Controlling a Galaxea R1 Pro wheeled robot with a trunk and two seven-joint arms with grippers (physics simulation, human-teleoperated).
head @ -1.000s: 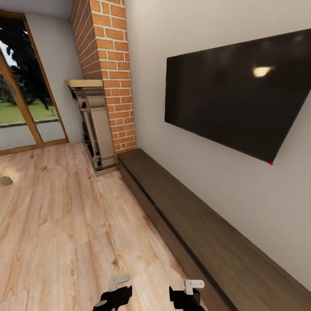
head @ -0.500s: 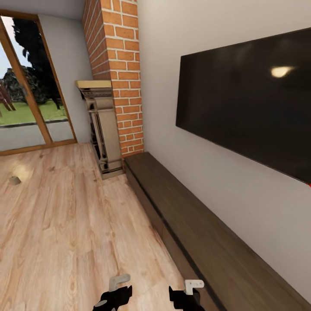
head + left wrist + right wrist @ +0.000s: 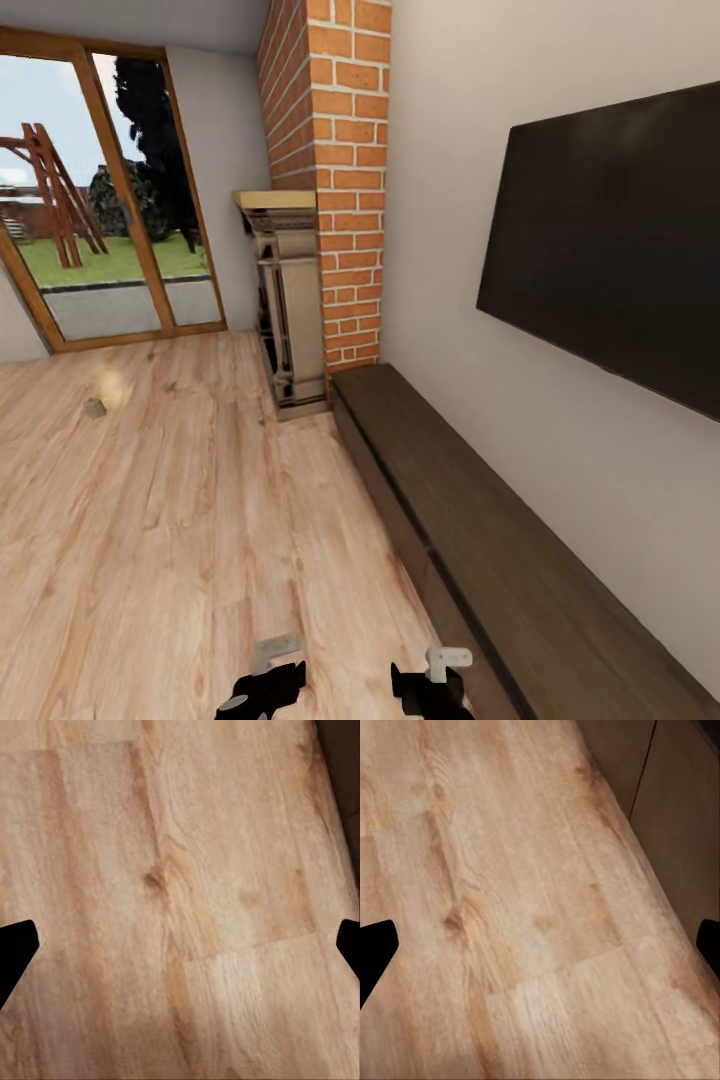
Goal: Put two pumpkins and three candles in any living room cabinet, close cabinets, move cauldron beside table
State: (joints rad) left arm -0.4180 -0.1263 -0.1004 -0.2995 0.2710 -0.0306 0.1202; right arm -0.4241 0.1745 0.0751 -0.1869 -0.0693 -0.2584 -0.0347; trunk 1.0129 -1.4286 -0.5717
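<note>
Both my left gripper (image 3: 180, 945) and right gripper (image 3: 540, 945) hang spread and empty; cabinet (image 3: 520, 560) beside my right looks closed; possibly one candle (image 3: 95, 407) far ahead-left, uncollected.

The head camera has swung left, so the whole scene sits further right than before. The television (image 3: 610, 240) is cut by the frame edge, more of the glass door (image 3: 100, 240) shows, and the candle (image 3: 95, 407) on the floor appears further in.
</note>
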